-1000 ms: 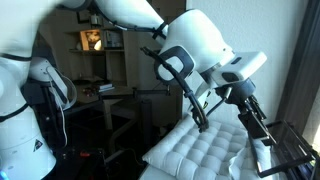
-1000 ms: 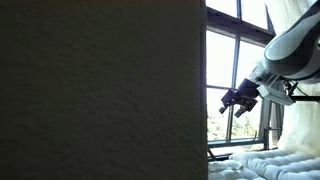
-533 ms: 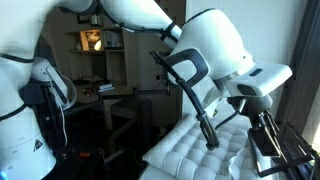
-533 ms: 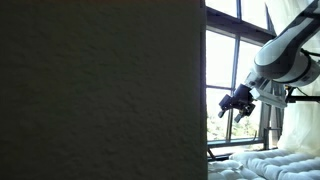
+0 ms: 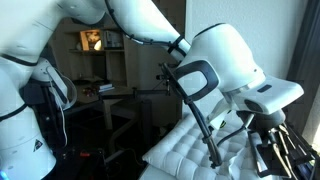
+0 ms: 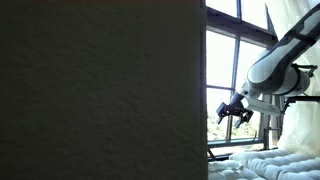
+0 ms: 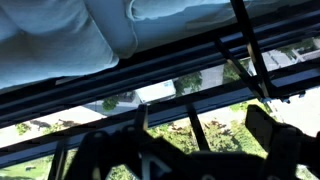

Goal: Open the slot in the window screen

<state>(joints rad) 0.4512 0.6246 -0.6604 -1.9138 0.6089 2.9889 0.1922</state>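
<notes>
**Gripper dropping lower by the window, jaws gaping**

Since a second ago the arm [image 5: 215,65] is swinging closer to the camera and filling more of an exterior view. The gripper [image 6: 233,114] is sitting a little lower against the glass than it was. Its jaws are standing wide apart and holding nothing. In the wrist view the two dark fingers [image 7: 278,140] are showing at the bottom edge with open air between them.

Nearest the camera, a dark rough panel [image 6: 100,90] is blocking the whole left part of an exterior view and hiding whatever is behind it. Past it, the bulky white arm is covering much of the room in an exterior view, and the gripper there is running partly out of the lower right corner. Under the arm a white quilted cushion [image 5: 195,152] is lying. It is showing in both exterior views, below the gripper and apart from it. A pale curtain [image 6: 285,12] is hanging just beside the arm.

Farther back, the window [image 6: 228,50] is standing behind the gripper, its dark frame bars [image 7: 190,65] crossing the wrist view. The window screen with its slot is not standing out from those bars, and I cannot tell which part it is. Green trees [image 7: 205,130] are showing outside. At the far end of the room a desk [image 5: 112,92] and a lit shelf [image 5: 92,40] are standing well apart from the arm.
</notes>
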